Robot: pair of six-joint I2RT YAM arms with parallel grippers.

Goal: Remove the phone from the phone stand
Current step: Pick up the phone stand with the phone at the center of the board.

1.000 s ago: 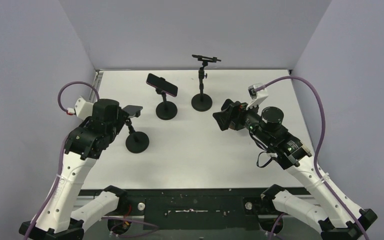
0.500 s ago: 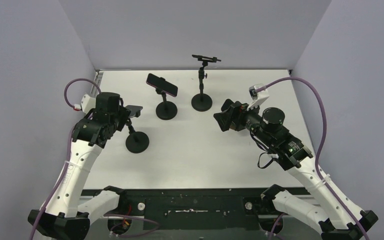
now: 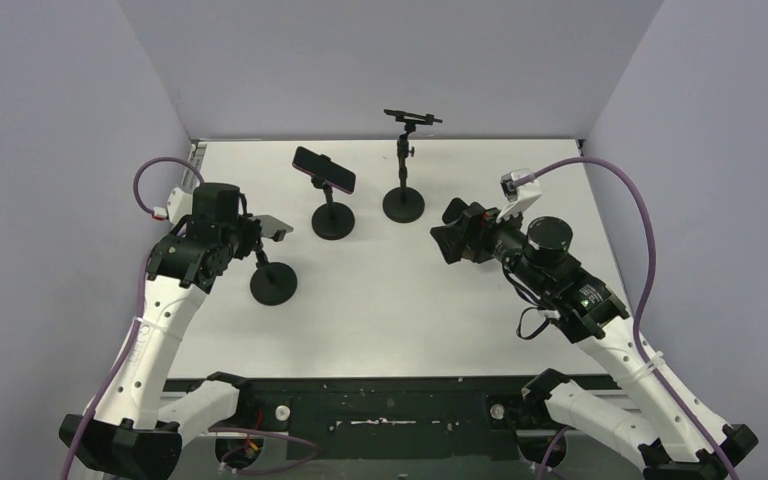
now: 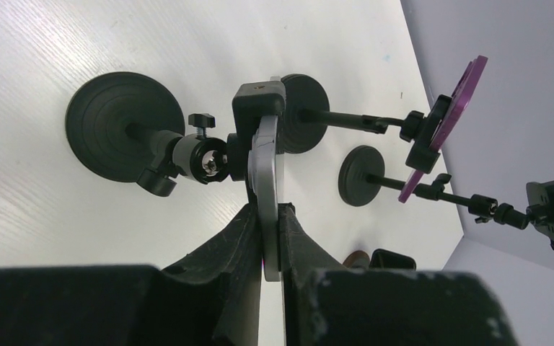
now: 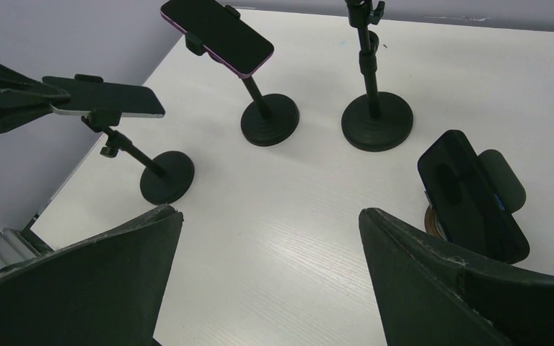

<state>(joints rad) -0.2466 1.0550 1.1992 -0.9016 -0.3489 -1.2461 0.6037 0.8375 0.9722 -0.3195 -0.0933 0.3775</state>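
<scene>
Phone (image 5: 104, 99) lies flat on its stand (image 5: 166, 176), long axis left-right, left pincer (image 4: 269, 213) clamping its left end.

The left arm (image 3: 160, 310) is drawing back and sinking. Its wrist, which a second ago was bulking just left of the round base of the phone stand (image 3: 273, 284), is still sitting just left of that base. The left gripper (image 4: 270, 216), pinched on the phone (image 3: 274, 227), is carrying it slightly rightward and nearer, more squarely above the base, and the phone's face is showing paler than before. The purple cable (image 3: 160, 163) is looping higher, behind and left of the base. The right gripper (image 3: 444, 240), well to the right of the base, is edging slightly further right.
</scene>
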